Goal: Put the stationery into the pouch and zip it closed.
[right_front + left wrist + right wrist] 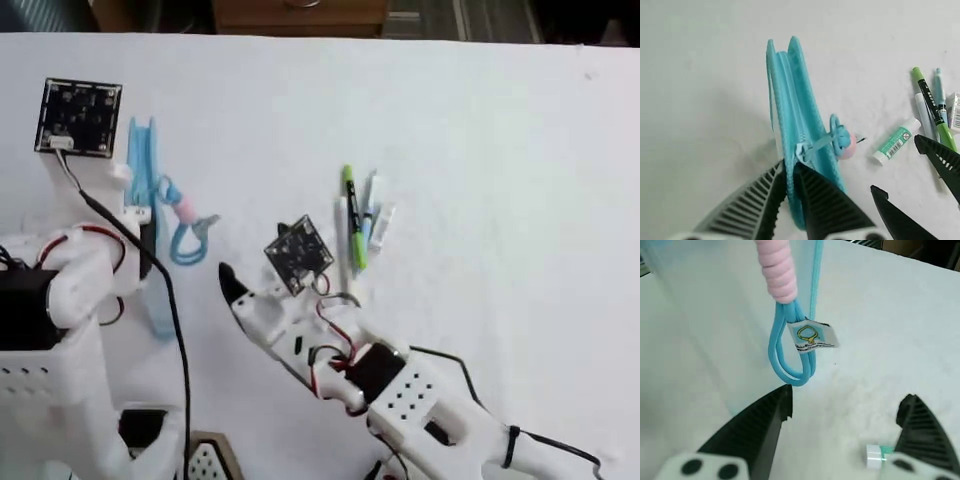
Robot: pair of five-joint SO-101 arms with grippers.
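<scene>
Standing on edge on the counter (500, 120), the pouch (800, 85) is pinched near its zipper by the left gripper (790, 165), likely to steady it for loading. The right gripper (847, 397) is spread just before the pouch's loop (774, 345), with the pens (352, 225) lying near it.

Stretching out white beneath everything as a surface (520, 130); standing just beyond its far edge as brown wooden furniture (300, 15), showing darker room alongside.
</scene>
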